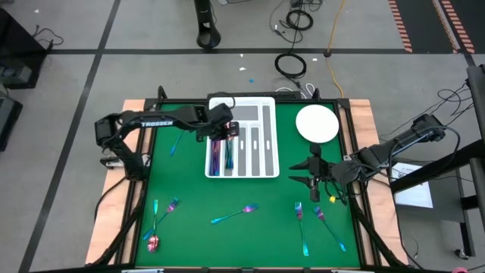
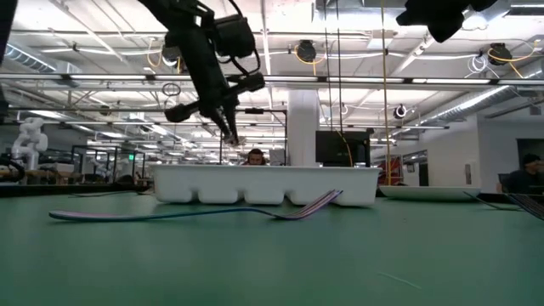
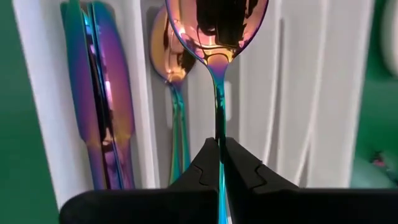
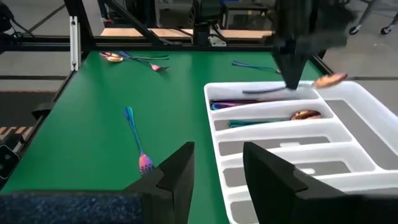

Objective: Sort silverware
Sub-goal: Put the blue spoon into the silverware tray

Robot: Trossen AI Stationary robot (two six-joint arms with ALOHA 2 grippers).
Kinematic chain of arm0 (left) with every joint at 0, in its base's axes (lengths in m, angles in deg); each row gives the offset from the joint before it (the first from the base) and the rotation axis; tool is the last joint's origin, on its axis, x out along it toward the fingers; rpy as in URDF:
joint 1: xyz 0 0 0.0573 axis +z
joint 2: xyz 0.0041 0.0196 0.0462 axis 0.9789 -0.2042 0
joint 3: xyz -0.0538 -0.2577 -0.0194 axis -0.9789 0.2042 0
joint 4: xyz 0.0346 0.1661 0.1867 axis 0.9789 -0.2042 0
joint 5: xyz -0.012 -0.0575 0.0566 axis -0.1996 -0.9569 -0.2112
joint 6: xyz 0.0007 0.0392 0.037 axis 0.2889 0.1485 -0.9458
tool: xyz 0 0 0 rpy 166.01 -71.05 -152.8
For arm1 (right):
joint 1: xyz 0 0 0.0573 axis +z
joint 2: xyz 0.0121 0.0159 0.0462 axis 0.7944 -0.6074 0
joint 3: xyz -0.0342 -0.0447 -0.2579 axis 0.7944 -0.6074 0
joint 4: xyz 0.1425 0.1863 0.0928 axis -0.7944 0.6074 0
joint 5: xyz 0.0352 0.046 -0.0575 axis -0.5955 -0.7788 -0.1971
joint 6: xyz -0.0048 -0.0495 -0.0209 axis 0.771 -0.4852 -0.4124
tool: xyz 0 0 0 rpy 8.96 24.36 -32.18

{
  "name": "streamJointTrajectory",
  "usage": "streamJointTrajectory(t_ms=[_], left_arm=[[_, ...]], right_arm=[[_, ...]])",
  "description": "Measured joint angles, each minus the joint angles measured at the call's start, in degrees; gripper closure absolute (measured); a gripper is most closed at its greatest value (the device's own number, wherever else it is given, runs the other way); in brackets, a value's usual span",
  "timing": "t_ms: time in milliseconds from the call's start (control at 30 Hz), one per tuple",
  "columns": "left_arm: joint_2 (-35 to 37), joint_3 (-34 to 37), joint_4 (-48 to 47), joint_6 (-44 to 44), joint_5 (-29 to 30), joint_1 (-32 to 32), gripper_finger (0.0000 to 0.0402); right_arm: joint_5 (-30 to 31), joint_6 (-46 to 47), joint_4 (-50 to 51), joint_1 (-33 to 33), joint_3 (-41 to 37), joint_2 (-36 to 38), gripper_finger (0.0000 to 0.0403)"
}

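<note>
silverware lies scattered over the green table (image 1: pixel 197 197), with a few pieces already in the white tray (image 1: pixel 267 136). going left to right, we see the left gripper (image 3: pixel 219 146) pinched shut on the handle of a spoon (image 3: pixel 214 25), held just above the tray. the spoon's long axis runs straight out from the fingertips, parallel to the dividers, its bowl over the slot where another spoon (image 4: pixel 305 115) already rests, beside the slot of knives (image 3: pixel 99 93). we judge the coming move to be a short drop into that slot. further right, the right gripper (image 4: pixel 217 168) waits with jaws apart and empty, near the tray's right side
</note>
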Motion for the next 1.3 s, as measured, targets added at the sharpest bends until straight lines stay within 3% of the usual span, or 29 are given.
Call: streamJointTrajectory(t_ms=[733,1300], left_arm=[[-13.4,0.0,4.0,-1.5,-5.6,-0.1,0.0397],[-13.3,0.0,4.7,-3.6,-7.2,0.8,0.0314]], right_arm=[[0.1,-1.9,-0.8,0.0,0.0,0.0,0.0277],[0.0,-1.9,-0.7,0.0,0.0,0.0,0.0277]])
